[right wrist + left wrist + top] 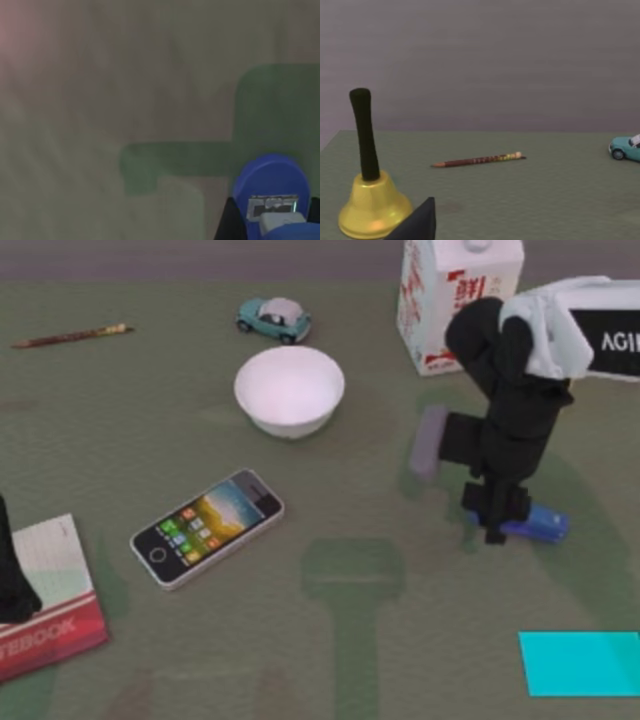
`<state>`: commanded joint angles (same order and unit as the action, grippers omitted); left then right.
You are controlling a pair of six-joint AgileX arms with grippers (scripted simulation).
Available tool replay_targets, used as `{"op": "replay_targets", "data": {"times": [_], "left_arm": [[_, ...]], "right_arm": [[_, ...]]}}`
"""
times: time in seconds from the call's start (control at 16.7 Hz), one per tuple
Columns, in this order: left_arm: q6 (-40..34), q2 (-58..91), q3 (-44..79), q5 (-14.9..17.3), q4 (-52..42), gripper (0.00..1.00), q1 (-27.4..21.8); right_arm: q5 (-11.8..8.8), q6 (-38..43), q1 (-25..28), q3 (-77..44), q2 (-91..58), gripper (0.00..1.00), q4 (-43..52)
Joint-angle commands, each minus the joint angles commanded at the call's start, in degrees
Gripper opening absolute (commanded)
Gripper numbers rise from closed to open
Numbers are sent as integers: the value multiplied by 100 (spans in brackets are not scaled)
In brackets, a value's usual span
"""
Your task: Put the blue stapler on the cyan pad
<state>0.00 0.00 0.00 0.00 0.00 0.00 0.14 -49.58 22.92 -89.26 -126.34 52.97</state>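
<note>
Small bright-blue stapler with blue top lying on the green table's right half, well apart from the flat plain cyan rectangular pad (580,662) at the lower right corner. Left gripper (15,585) parked at the far left over a red-edged book (55,625); finger spread impossible to tell. Right gripper (497,512) down over the stapler's near end, dark fingers (231,220) flanking the blue body, seemingly closed on it. Grasp step in hand, probably. Next: lift clear, carry toward the pad, set down flat.
</note>
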Motion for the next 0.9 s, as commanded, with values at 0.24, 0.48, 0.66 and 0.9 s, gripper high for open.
{"op": "replay_targets", "data": {"times": [0.24, 0.48, 0.66, 0.9], "left_arm": [[0, 0, 0, 0, 0, 100, 0], [0, 0, 0, 0, 0, 100, 0], [0, 0, 0, 0, 0, 100, 0], [0, 0, 0, 0, 0, 100, 0]], "right_arm": [[0, 0, 0, 0, 0, 0, 0], [0, 0, 0, 0, 0, 0, 0], [0, 2, -13, -21, 12, 0, 21], [-3, -6, -4, -551, 160, 0, 690]]}}
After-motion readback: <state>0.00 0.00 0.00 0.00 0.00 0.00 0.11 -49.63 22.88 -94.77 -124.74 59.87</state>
